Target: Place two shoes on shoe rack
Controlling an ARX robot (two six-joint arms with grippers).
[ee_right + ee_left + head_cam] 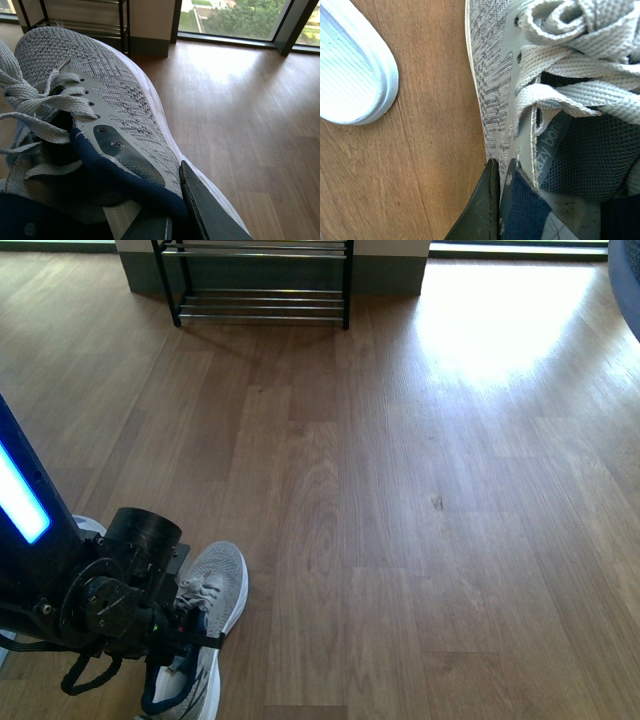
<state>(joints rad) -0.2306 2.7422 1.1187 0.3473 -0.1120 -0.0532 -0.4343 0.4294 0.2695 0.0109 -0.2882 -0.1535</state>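
Both grey knit sneakers looked light and soft: the upper would fold under a pinch and the loose laces could snag. Only the white sole and the padded navy collar seemed stiff enough to carry the weight, so I judged the collar wall beside the laces the sensible hold. The near sneaker sat on the wood floor at 7 o'clock in the front view, toe toward 12, with the left gripper down on its opening. In the left wrist view 1 of its fingers touched the outer side of the collar, but I could not tell whether the pair had clamped. The right gripper was out of the front view; its own camera showed its fingers closed on the collar wall of the other sneaker, the navy rim bulging between them. A pale ribbed sole lay just beside the near sneaker, not touching it, and a sideways swing there could nudge it. The shoe rack stood well apart at 11 o'clock against the wall, with open floor in between, so room looked ample; its thin chrome rods and black side frames were the edges to watch when setting the soles down
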